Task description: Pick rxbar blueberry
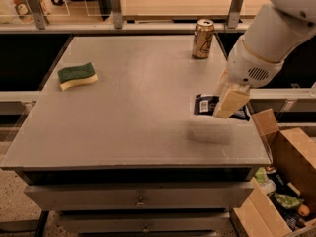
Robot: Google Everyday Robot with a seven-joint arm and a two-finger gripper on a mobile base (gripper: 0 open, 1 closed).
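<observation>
We see the hand [230,100] low over the near right part of the worktop [138,112]. It covers the middle of the rxbar blueberry [204,104], which hangs above the worktop. The hand grips the bar. A sponge [77,75] lies well apart at left, and a can [203,38] stands behind.

arm [279,26]: smooth white shell, fat rounded segs; biggest dome at 1 o'clock corner of view. Thin grey seam ring btw forearm seg & wrist housing [244,63]. Housing white, bulbous, w/ small dark slotted vent grille [256,73] on its 5 o'clock side. gripper [223,110]: cream/tan, blocky wedge, duller than arm shell; sits approx 3 o'clock from view ctr, at 7 o'clock of wrist housing.
</observation>
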